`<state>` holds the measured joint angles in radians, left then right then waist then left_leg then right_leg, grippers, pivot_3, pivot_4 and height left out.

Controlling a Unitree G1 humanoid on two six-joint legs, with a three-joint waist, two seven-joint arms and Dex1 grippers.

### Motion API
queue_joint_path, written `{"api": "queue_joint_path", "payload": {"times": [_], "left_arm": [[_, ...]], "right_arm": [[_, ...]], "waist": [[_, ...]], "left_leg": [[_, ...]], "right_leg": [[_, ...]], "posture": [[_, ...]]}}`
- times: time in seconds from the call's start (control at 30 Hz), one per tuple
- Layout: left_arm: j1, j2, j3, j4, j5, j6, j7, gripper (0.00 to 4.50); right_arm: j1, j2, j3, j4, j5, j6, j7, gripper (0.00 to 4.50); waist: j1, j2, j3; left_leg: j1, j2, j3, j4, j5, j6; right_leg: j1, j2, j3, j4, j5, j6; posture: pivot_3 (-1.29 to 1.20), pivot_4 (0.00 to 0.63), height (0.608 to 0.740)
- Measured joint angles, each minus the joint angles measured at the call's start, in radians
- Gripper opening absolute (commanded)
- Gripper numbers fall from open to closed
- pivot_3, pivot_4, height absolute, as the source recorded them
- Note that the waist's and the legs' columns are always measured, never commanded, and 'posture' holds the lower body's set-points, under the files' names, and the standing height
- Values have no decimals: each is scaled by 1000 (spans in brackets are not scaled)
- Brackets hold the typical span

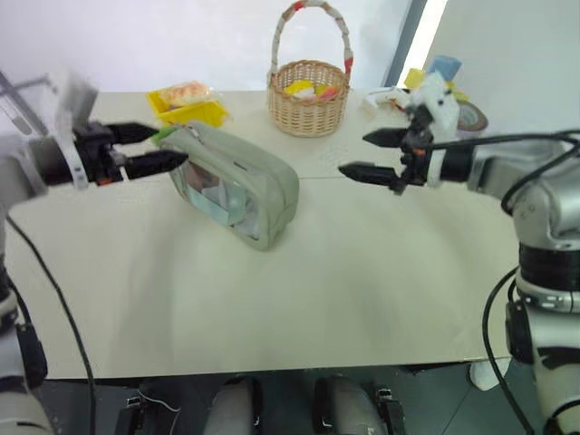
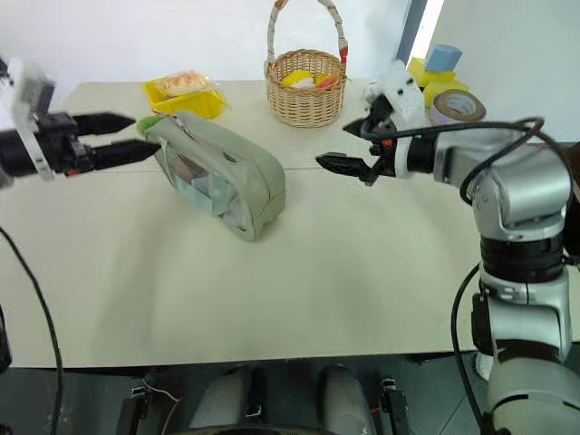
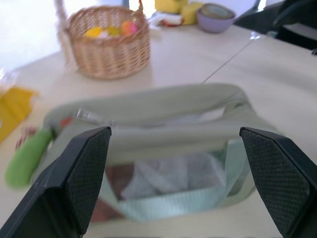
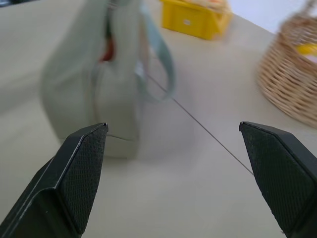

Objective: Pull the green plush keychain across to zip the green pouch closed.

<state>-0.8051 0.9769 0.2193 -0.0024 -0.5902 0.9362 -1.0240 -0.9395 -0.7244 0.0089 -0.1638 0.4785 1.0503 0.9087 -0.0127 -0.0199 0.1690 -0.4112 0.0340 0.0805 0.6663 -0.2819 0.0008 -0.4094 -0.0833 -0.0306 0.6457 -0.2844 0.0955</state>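
The green pouch (image 1: 237, 184) stands on its long edge on the beige table, its clear window facing me and its zipper along the top. The green plush keychain (image 3: 28, 156) hangs at the pouch's left end, next to my left fingertips. My left gripper (image 1: 152, 149) is open at that left end, with the keychain just outside the upper finger, holding nothing. My right gripper (image 1: 367, 155) hovers open to the right of the pouch, a short gap away, with nothing between its fingers. In the right wrist view the pouch (image 4: 101, 74) appears end-on.
A wicker basket (image 1: 309, 93) with small coloured items stands behind the pouch. A yellow tray (image 1: 188, 103) with a wrapped snack is at the back left. Coloured blocks and a tape roll (image 2: 458, 105) sit at the back right. The table's front half is bare.
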Motion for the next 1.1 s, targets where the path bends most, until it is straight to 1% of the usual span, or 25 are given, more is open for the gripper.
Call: {"api": "queue_joint_path", "payload": {"times": [0.1,0.23,0.33,0.37,0.5,0.57,0.67,0.8,0.93,1.03,1.1], "left_arm": [[-20,-1,-65,93,39,-75,-48,4442],[-72,-19,-121,168,70,-147,-94,4442],[-99,-20,-137,218,102,-205,-116,4442],[-104,-20,-142,232,109,-218,-125,4442],[-110,-17,-153,267,140,-268,-154,4442],[-106,-3,-152,269,145,-271,-155,4442],[-59,44,-119,248,140,-254,-162,4442],[61,121,-42,144,87,-190,-199,4442],[144,164,28,23,25,-136,-213,4442],[227,170,58,-51,3,-122,-202,4442],[259,166,73,-85,-12,-107,-176,4500]], "right_arm": [[-18,0,45,53,2,-8,24,4407],[-73,1,64,91,-5,-34,32,4407],[-83,10,88,94,-12,-48,29,4407],[-83,15,95,98,-14,-46,26,4407],[-115,57,103,102,-11,-32,9,4407],[-148,100,100,96,1,-8,-18,4407],[-178,178,101,63,20,39,-74,4407],[-183,296,126,15,46,69,-123,4407],[-161,339,233,-19,25,30,-135,4407],[-128,335,376,-2,-86,-96,-137,4407],[-121,321,456,48,-171,-197,-135,3888]], "waist": [[-1,0,1],[0,0,1],[-1,0,1],[-1,0,1],[-4,0,1],[-6,0,1],[-8,0,1],[-8,0,1],[2,-2,0],[-1,-2,0],[-2,-2,0]], "left_leg": [[-1,0,1,1,0,0],[-8,0,1,2,2,-2],[-16,0,1,3,5,-8],[-16,0,1,2,7,-11],[-16,0,2,2,7,-11],[-16,1,1,2,7,-12],[-16,2,1,2,7,-12],[-16,6,2,2,7,-12],[-16,5,1,3,7,-11],[-15,3,0,4,5,-9],[-15,2,-1,4,6,-9]], "right_leg": [[-2,0,0,1,0,0],[-9,0,0,3,0,0],[-17,0,0,4,0,1],[-17,0,0,5,0,1],[-18,0,0,5,0,1],[-18,1,0,6,0,1],[-19,1,0,8,0,1],[-19,1,0,10,0,1],[-17,1,0,9,0,1],[-17,1,0,8,0,1],[-18,1,0,9,0,1]], "posture": [[0,150,739],[0,150,739],[0,150,739],[0,150,739],[0,150,739],[0,150,739],[0,150,739],[0,150,739],[0,150,739],[0,150,739],[0,150,739]]}}
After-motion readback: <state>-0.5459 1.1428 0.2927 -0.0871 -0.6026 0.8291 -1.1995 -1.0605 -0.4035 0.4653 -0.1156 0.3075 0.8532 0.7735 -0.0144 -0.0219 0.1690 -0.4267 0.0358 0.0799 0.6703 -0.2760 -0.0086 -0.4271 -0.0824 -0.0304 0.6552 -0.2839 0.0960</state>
